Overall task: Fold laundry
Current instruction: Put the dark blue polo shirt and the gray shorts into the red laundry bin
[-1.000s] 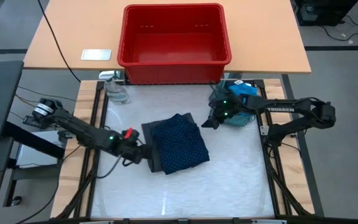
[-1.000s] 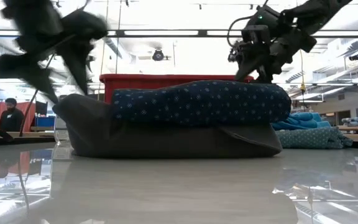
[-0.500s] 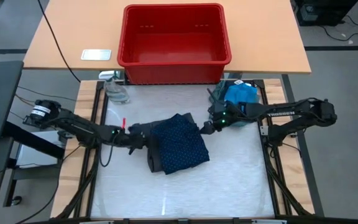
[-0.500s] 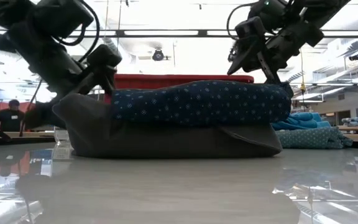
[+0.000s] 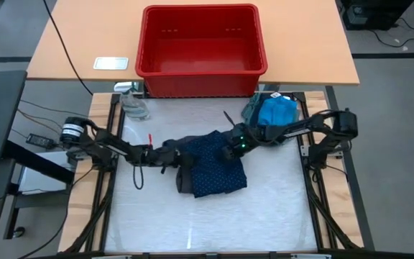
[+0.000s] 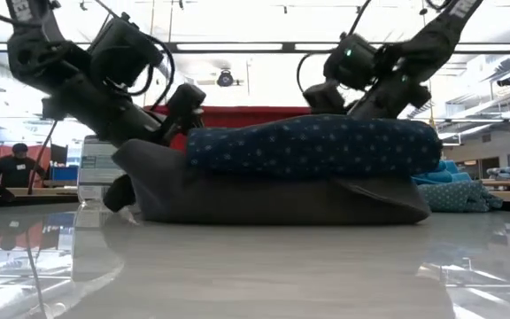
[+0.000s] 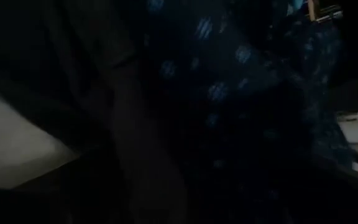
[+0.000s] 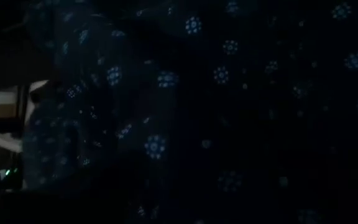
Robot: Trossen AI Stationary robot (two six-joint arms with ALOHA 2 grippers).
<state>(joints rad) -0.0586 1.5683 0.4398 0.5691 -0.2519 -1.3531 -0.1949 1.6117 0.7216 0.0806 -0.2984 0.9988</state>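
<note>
Navy dotted piece (image 5: 218,167) lies folded on top of the charcoal garment (image 5: 180,160), mid-table. In the low view the dotted piece (image 6: 312,147) forms the upper layer, the charcoal one (image 6: 264,197) the lower, flat on the table (image 6: 255,275).

Left gripper (image 5: 171,156) is at the pile's left edge, against the charcoal cloth. Its fingertips are buried in fabric from above; fingers spread wide, but whether they hold cloth cannot be made out. Left wrist view is almost all dark: dotted cloth (image 7: 229,93) fills it close up, with a pale patch of table (image 7: 11,149) at one side.

Right gripper (image 5: 230,147) is at the pile's upper right corner, on the dotted piece. Fingers also spread wide; tips hidden by cloth and arm. Right wrist view shows mostly dotted fabric (image 8: 216,93) pressed near the lens.

Blue garment (image 5: 275,111) sits bunched at the table's far right corner, partly behind the right arm. Red bin (image 5: 201,49) stands beyond the table's far edge. A person (image 6: 14,164) shows far off in the low view.
</note>
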